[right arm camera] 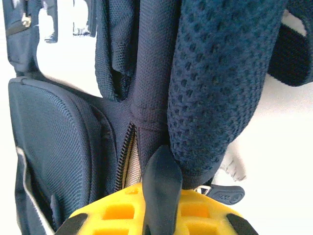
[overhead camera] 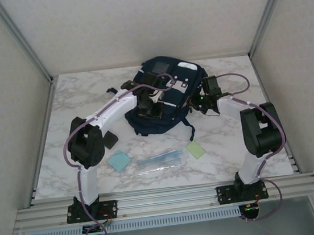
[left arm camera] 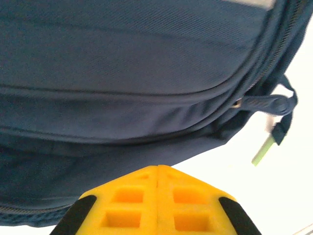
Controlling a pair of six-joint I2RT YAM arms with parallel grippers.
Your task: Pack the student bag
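Stretching from wall to wall is a flat white table top with grey marble swirls [overhead camera: 80, 101]. At its far middle lies the big dark navy cloth student bag [overhead camera: 159, 124], soft and lumpy. The white left arm [overhead camera: 105, 113] hides much of its middle, and the white right arm [overhead camera: 231, 106] reaches its right edge.

The left gripper [left arm camera: 157, 172] has blocky yellow fingers pressed together with nothing between them. It sits low by the bag's woven side, and I cannot tell if it touches. The right gripper [right arm camera: 161, 196] is clamped on a smooth navy zip pull, beside a fat, bumpy mesh shoulder pad [right arm camera: 215, 88] whose top is cut off.

Nearer the front lie three flat things:
- a long see-through plastic pouch [overhead camera: 159, 161], with what is inside too small to make out
- a light blue flat square [overhead camera: 119, 160]
- a pale green flat square [overhead camera: 195, 149]

A small black thing [overhead camera: 111, 139] by the left arm is too dark to name. A smooth navy zip pull [left arm camera: 264, 104] hangs at the bag's corner.
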